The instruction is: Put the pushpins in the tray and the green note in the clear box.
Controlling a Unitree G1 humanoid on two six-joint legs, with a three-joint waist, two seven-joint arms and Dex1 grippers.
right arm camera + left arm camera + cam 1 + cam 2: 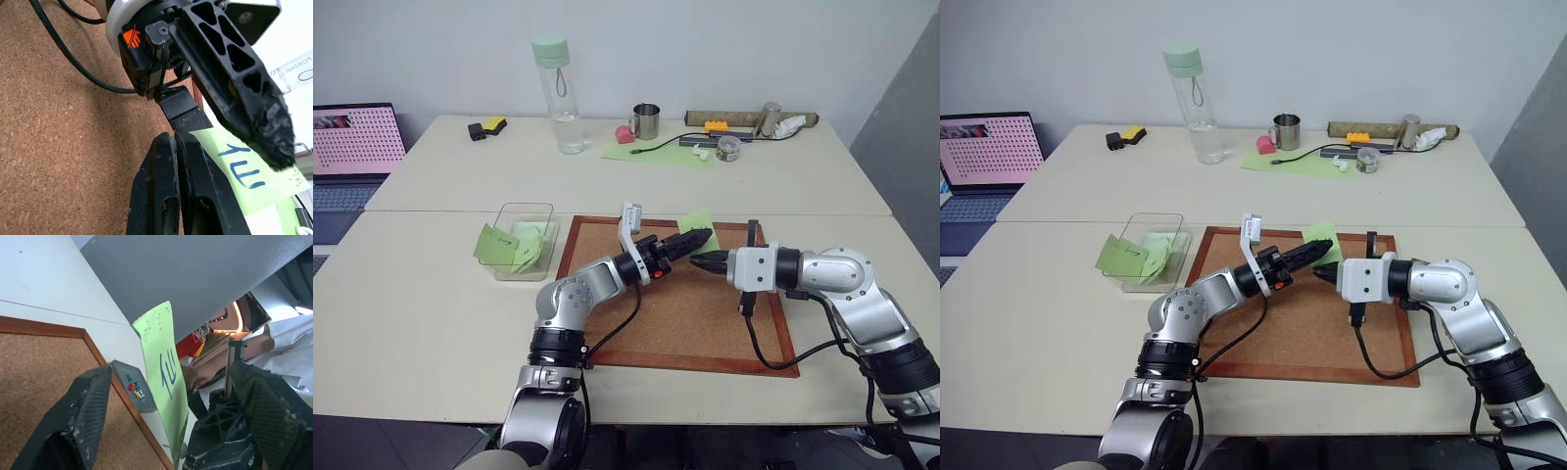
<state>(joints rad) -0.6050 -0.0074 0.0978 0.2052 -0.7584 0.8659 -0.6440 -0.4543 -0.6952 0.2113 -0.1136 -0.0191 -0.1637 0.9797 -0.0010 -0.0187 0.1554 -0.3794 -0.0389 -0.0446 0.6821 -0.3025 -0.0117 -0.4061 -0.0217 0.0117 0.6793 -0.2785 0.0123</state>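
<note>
Left eye view looks down on a pale bench (431, 294) with a cork board (695, 313) in a reddish-brown frame lying near its front edge. Both arms reach in over the board and meet above its far edge. To the board's left sits the clear box (524, 240), holding several light-green notes, one leaning over its near-left rim. Farther back stand a clear bottle (560, 93) with a pale-green cap, a metal mug (646, 121) and a large pale-green sheet (656, 152).

The right gripper (176, 147) has its two fingers pressed together on an edge of the green note (164, 377), which is lifted clear of the board and bears blue handwritten marks. The left gripper (166, 431) stands with its fingers spread wide to either side of the note; in the right wrist view one of its fingers (244, 93) lies across the note's face.

Just beyond the board's frame sits the small grey tray (134, 384), with the pushpins (135, 390), red, green, yellow and blue, inside it.
</note>
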